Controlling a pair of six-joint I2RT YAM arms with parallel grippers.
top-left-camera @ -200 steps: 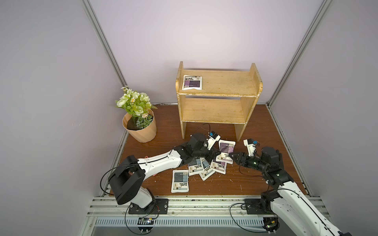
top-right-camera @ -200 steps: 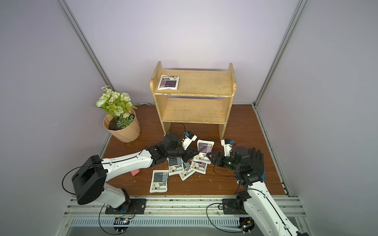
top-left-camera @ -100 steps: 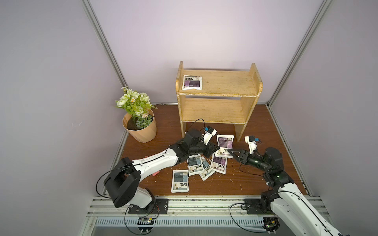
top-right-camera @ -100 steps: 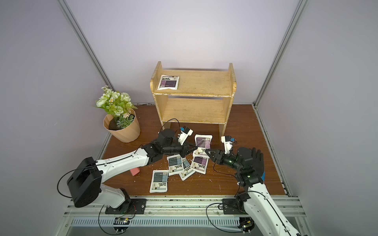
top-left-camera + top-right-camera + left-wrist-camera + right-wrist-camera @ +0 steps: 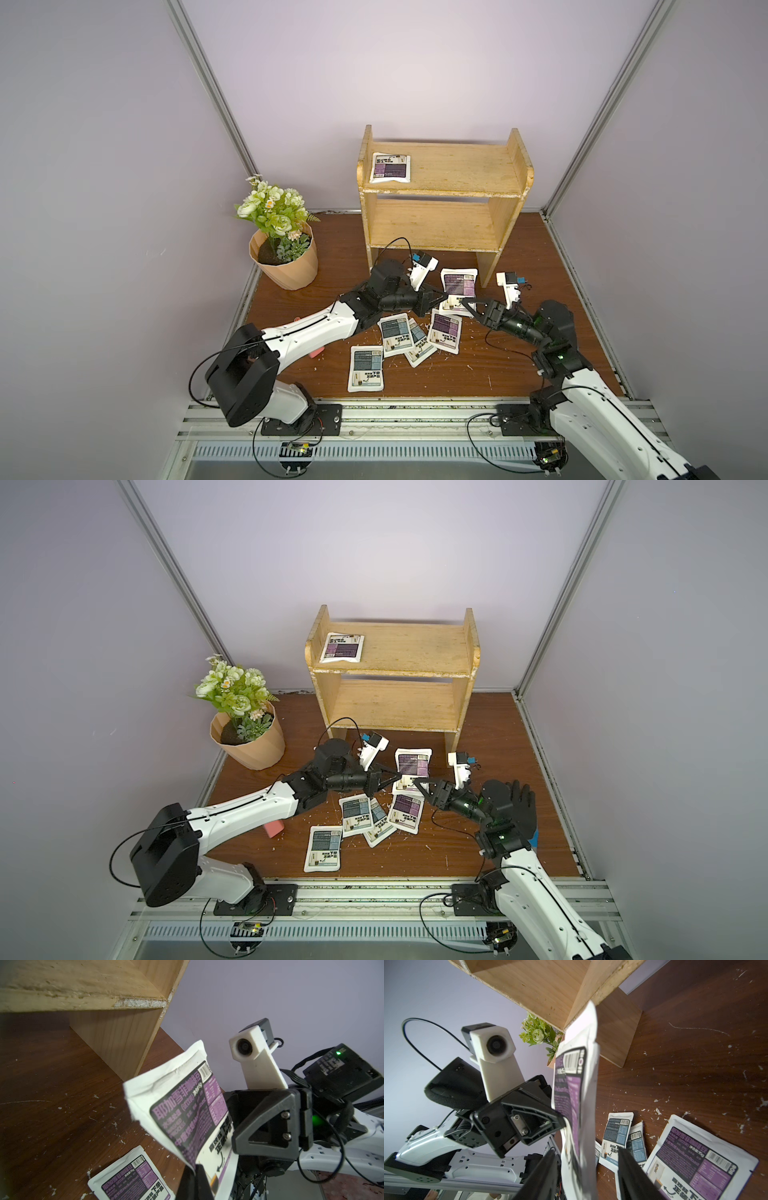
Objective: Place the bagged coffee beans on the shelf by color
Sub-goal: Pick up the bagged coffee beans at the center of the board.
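Moved in: right gripper, jaws apart astride the purple pouch. Clamped on it, left gripper holds it raised near the shelf right leg. Handover likely; next, right jaws close, left releases.

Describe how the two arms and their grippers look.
Left arm and right arm: white shells, black joints. Left gripper and right gripper: black, triangular open-framed fingers. White boxy wrist cameras, thin black looping cables, green lights on the right arm.
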